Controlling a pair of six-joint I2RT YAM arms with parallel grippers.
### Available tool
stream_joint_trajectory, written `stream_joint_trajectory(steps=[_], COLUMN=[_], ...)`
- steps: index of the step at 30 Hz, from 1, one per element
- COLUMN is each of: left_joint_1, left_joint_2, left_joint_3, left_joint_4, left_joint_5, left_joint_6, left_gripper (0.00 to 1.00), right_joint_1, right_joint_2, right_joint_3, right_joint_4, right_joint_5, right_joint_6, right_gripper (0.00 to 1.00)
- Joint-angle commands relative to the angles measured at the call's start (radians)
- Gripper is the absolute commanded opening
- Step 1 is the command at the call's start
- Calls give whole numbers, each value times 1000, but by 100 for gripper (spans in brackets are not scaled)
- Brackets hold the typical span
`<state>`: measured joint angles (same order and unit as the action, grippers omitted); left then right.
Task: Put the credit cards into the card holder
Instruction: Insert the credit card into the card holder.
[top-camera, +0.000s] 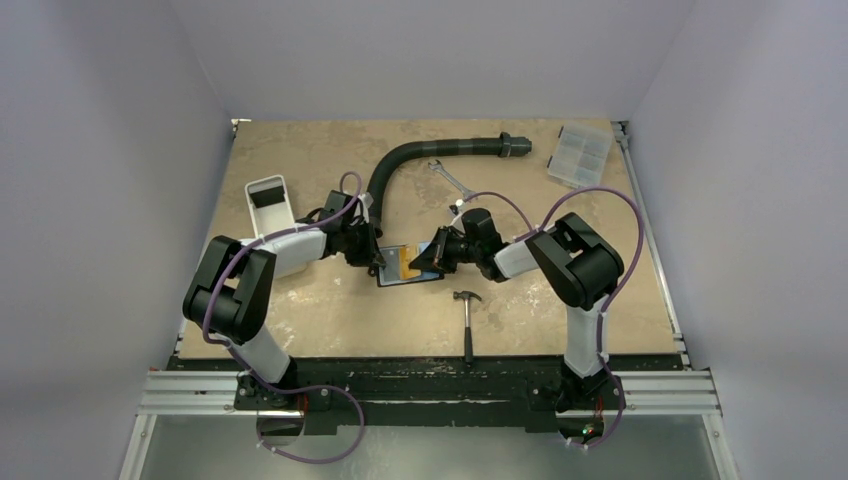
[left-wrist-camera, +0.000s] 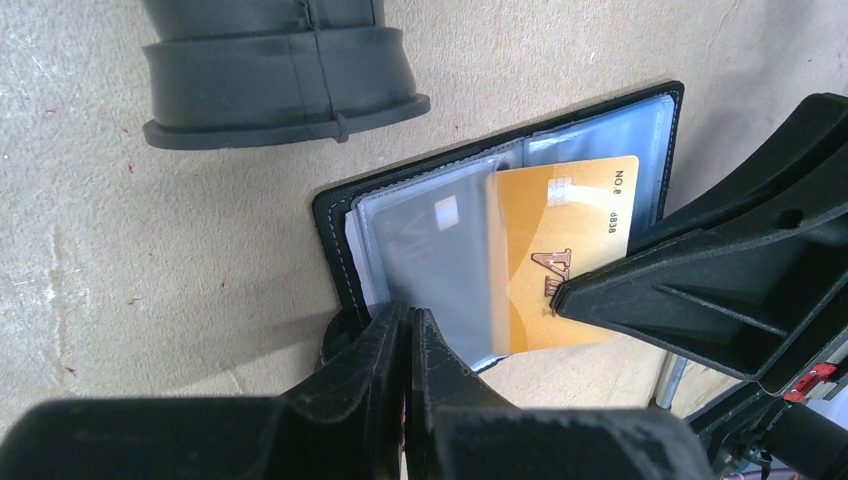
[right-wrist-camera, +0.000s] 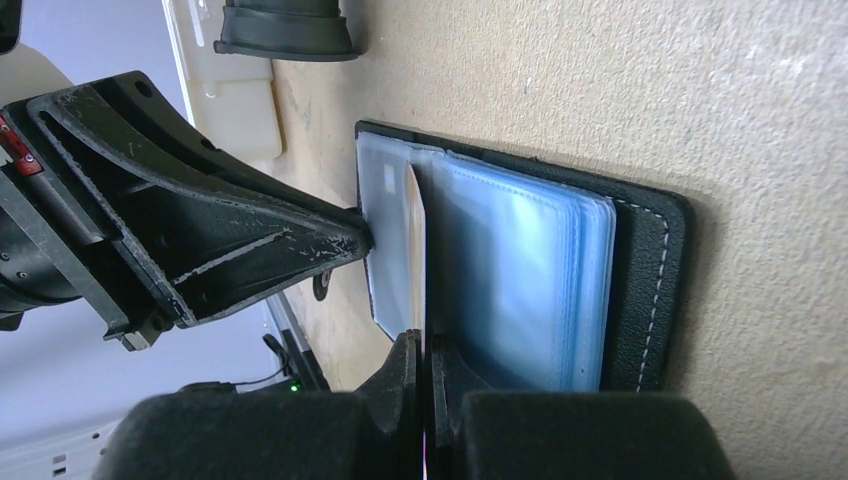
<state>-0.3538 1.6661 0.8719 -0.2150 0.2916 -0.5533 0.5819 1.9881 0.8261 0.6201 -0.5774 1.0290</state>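
Top external showed the holder (top-camera: 412, 278) lying open mid-table, just beyond the hammer (top-camera: 467, 312), with the left gripper (top-camera: 380, 260) and right gripper (top-camera: 422, 262) meeting over it. Left wrist: my left jaws were squeezed together on the near edge of one clear pocket page, and a gold card (left-wrist-camera: 570, 250) lay across the open holder. Right wrist: my right jaws were pinched tight on that card's edge, seen edge-on between the pages.

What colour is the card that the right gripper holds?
The card is golden orange with dark lettering, clearest in the left wrist view.
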Motion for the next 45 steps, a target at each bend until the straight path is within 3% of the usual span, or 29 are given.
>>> stream_joint_trajectory(steps=[1, 12, 20, 23, 26, 33, 38, 42, 45], left_joint_1=[4, 4, 4, 4, 4, 4, 4, 4, 4], left_joint_2=[4, 7, -14, -26, -32, -29, -29, -39, -52], left_joint_3=[-16, -27, -49, -58, -66, -66, -63, -66, -81], left_joint_4=[12, 35, 45, 44, 43, 52, 46, 34, 34], left_joint_5=[-11, 18, 37, 33, 29, 33, 35, 28, 21], left_joint_6=[20, 9, -3, -5, -2, -4, -2, 2, -2], left_gripper=[0, 0, 0, 0, 0, 0, 0, 0, 0], right_joint_1=[13, 55, 64, 59, 58, 58, 55, 50, 51], right_joint_2=[-23, 57, 36, 13, -31, -112, -121, -117, -110], right_joint_3=[-13, 60, -55, -48, 13, -10, -21, -17, -7], right_joint_4=[-35, 53, 251, 180, -67, -212, -200, -188, -187], right_joint_5=[-44, -7, 68, 49, 80, 142, 147, 161, 171], right_joint_6=[-18, 52, 185, 136, -54, -160, -158, -153, -164], right_gripper=[0, 0, 14, 26, 40, 49, 48, 24, 13])
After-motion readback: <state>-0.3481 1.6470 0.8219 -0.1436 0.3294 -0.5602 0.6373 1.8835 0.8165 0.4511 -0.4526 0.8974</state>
